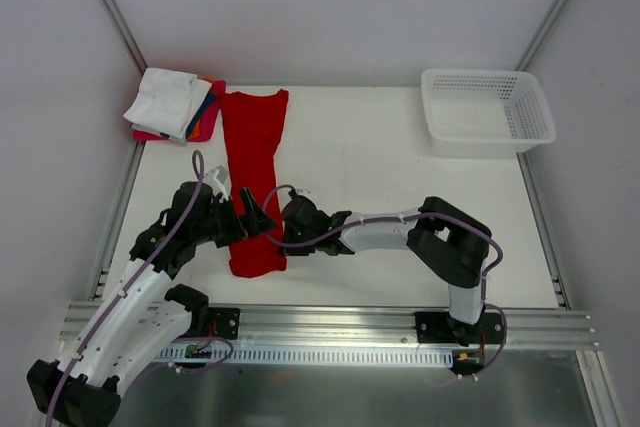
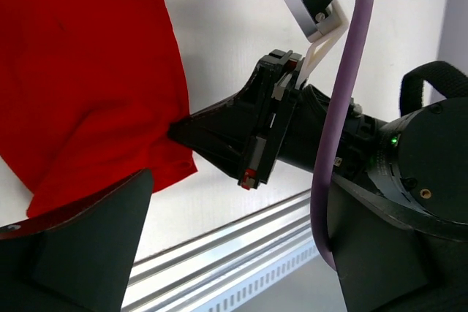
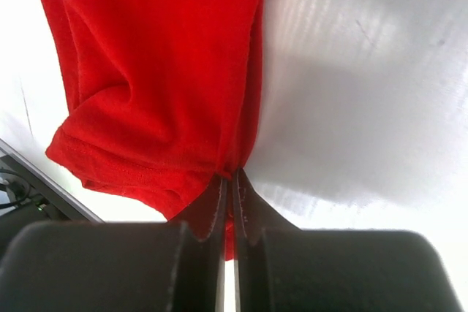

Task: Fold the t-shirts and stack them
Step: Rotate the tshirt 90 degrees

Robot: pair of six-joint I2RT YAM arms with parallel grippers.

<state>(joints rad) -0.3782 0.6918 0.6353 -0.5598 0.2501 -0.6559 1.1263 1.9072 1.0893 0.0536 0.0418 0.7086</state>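
**White tabletop, one thin pinch: how this fold could come undone**

White table [image 1: 390,172] carries the red t-shirt [image 1: 253,147] as a long narrow strip, running from the far edge toward the arms. Its near end lies between the two grippers. The stack of folded shirts [image 1: 172,107] sits right beside its far end in the far left corner.

The right gripper [image 3: 230,180] is pressed together on the shirt's right edge, close to the near hem. The bite looks shallow, taking only a sliver of cloth at the very tips. The left gripper [image 1: 248,217] is spread wide and holds nothing, with one of its fingers [image 2: 88,239] hanging over the near end of the cloth.

The likely failures:

- **Slipping out:** so thin a pinch could let go once the cloth's weight comes onto it.
- **Skewing:** if the right side lifts alone, the unheld left corner would probably drag, twisting the strip and opening its lengthwise fold.
- **Collision:** the two grippers are just beside each other, so a careless closing move by the left could strike the right one's fingers.
- **Bunching:** the left could gather the layers under it instead of taking a clean corner.
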